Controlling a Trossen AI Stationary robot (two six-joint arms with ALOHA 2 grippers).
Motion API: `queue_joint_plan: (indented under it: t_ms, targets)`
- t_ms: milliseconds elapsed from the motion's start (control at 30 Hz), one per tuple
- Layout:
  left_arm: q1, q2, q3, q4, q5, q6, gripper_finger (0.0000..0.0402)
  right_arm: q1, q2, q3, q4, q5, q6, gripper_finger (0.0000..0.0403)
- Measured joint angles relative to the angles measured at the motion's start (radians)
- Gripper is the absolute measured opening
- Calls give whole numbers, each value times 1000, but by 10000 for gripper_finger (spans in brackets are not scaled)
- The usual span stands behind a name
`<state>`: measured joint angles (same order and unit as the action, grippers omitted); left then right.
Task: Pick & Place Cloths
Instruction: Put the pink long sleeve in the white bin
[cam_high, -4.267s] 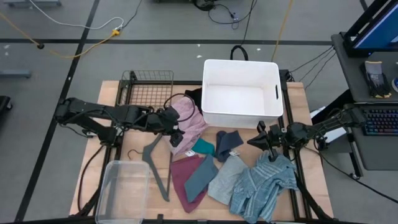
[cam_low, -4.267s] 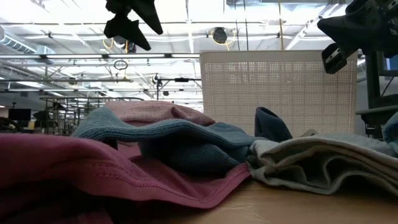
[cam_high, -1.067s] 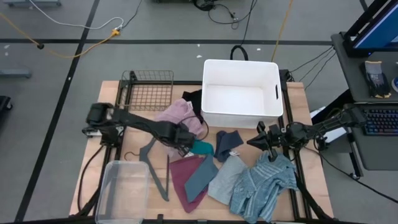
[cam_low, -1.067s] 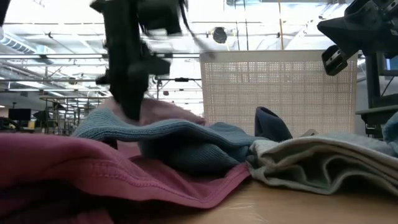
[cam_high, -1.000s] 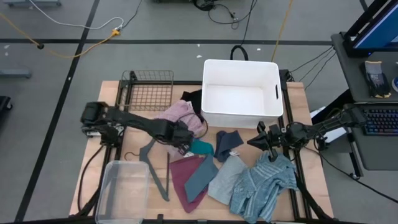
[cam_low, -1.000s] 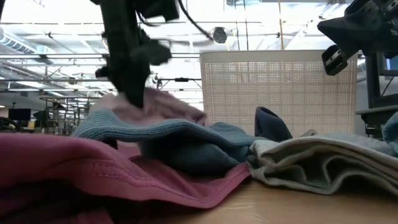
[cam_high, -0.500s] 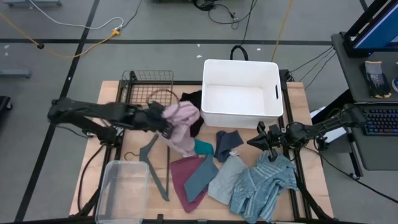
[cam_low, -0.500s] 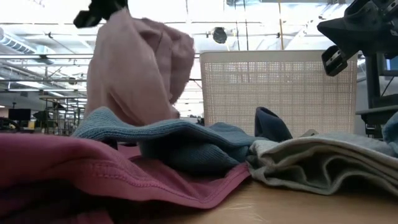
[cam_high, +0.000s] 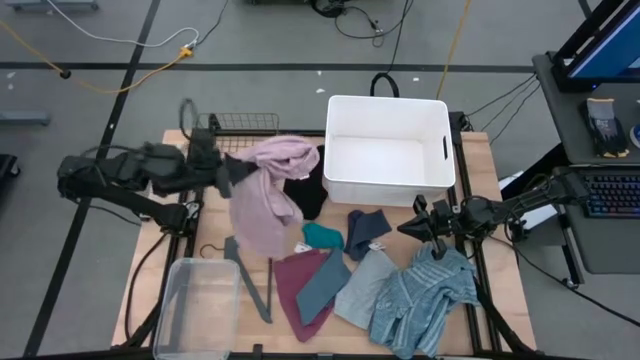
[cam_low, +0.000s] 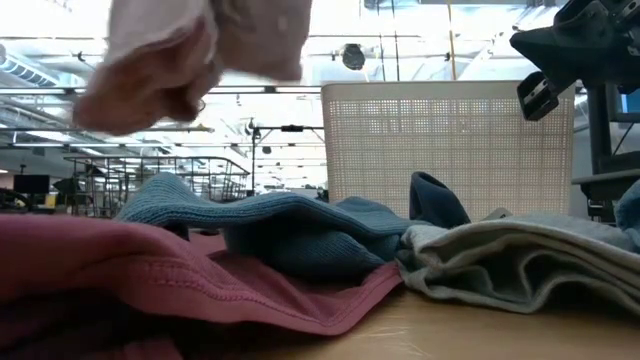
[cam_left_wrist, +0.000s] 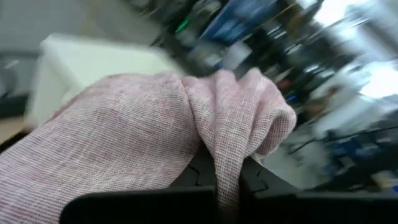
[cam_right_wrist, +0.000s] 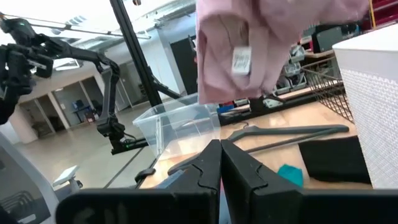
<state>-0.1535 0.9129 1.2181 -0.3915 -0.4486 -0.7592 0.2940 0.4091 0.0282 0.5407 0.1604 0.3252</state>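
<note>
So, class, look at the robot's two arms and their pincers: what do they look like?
Both arms are dark, nearly black, built of slim jointed segments with rounded joint housings. The left arm has a thin dark cable looping above its wrist. Each ends in a two-fingered pincer: the right pincer shows flat, matte black, angular fingers; the left pincer looks the same.

The high camera looked straight down on the whole wooden worktop (cam_high: 480, 160). The low one sat at worktop height among the cloths, facing the white perforated plastic bin (cam_low: 447, 145). Each wrist camera looked past its own fingers, and all four views caught the pink woven cloth (cam_high: 262, 190).
</note>
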Motion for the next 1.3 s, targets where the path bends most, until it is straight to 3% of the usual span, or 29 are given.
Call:
queue_joint_plan:
  t_ms: [267,433,600,833,1300]
  targets:
    - [0,-32,1,350,167,192,3,0,0,0,123,5,0,4]
    - [0,-23,2,489,261,216,2,0,0,0,191,96,-3,4]
    - [0,3,2,560,319,216,2,0,0,0,271,103,-82,4]
    - [0,42,2,615,327,182,2,0,0,0,416,101,-234,4]
    - [0,90,2,688,345,167,2,0,0,0,451,129,-259,4]
